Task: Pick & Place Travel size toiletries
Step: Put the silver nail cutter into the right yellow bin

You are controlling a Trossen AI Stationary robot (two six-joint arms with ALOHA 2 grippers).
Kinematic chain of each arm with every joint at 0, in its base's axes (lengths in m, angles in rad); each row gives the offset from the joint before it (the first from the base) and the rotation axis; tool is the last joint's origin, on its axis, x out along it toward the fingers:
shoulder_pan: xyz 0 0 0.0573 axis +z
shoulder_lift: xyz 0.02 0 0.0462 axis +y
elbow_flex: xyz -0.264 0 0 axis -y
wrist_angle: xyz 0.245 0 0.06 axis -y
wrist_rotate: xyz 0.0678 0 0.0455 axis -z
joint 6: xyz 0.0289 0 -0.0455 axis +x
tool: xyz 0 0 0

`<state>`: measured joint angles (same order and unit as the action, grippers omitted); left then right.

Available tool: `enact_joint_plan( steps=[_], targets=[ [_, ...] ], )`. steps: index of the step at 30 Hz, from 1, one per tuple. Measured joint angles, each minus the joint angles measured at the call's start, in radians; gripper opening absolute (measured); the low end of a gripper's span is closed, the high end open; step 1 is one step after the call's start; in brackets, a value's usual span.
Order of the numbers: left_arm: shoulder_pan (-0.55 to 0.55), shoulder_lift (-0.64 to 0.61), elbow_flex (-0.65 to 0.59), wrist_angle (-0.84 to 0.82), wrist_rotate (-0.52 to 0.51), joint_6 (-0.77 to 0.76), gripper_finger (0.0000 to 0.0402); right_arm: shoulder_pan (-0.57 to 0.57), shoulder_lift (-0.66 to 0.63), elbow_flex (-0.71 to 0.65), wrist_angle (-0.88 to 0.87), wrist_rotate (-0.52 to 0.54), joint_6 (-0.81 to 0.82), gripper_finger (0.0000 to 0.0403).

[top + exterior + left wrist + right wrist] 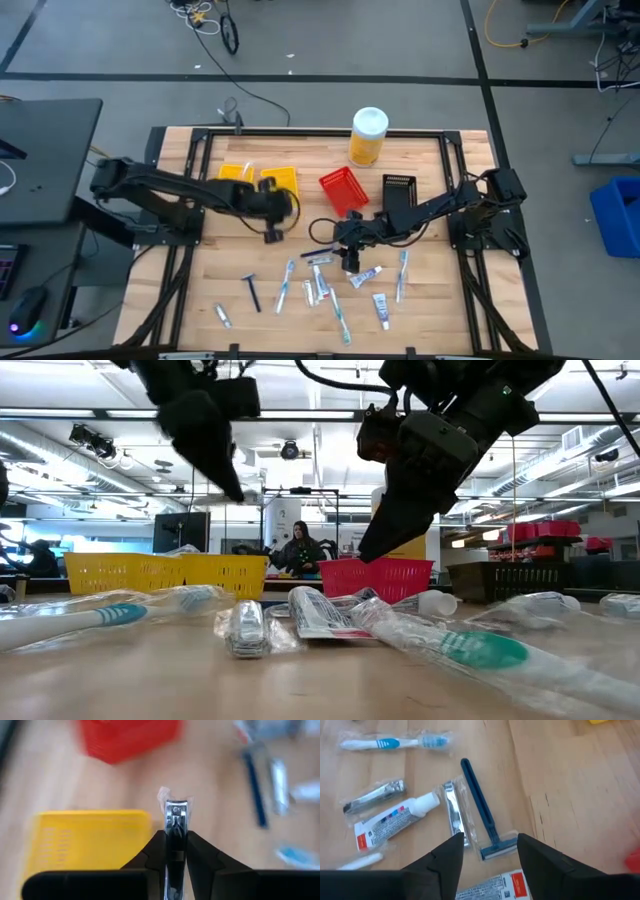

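The left gripper (pixel 175 851) is hovering just beside the yellow bins (pixel 260 178), its fingers pinching a wrapped silvery nail clipper (pixel 175 817), with the arm stretching between it and the table's (pixel 180 290) left edge. To its right the red bin (pixel 342 190) is sitting near the black bin (pixel 399 187), and the right gripper (pixel 487 851) is hanging with fingers spread above a blue razor (pixel 481 810). The remaining toiletries (pixel 320 285) are lying scattered toward the near edge, leaving the far side by the yellow canister (pixel 368 136) free.
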<state>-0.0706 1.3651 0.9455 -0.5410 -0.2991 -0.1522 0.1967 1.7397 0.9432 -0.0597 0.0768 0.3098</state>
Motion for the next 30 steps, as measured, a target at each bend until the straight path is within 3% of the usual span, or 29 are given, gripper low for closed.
enact_joint_plan(
  steps=[3,8,17,30],
  targets=[
    [0.048,-0.060,0.000,-0.052,-0.061,-0.014,0.0056,0.000,0.000,0.000,0.010,0.000,-0.001,0.0200],
    [0.163,-0.064,-0.001,-0.079,-0.031,0.118,0.0056,0.000,0.000,0.000,0.030,0.000,-0.003,0.0204],
    [0.341,0.115,-0.002,-0.037,0.066,0.222,0.0056,0.000,0.000,0.000,0.042,0.000,-0.003,0.0191],
    [0.429,0.303,-0.001,0.054,0.110,0.246,0.0066,0.000,0.000,0.000,0.042,0.000,-0.003,0.0196]
  ],
)
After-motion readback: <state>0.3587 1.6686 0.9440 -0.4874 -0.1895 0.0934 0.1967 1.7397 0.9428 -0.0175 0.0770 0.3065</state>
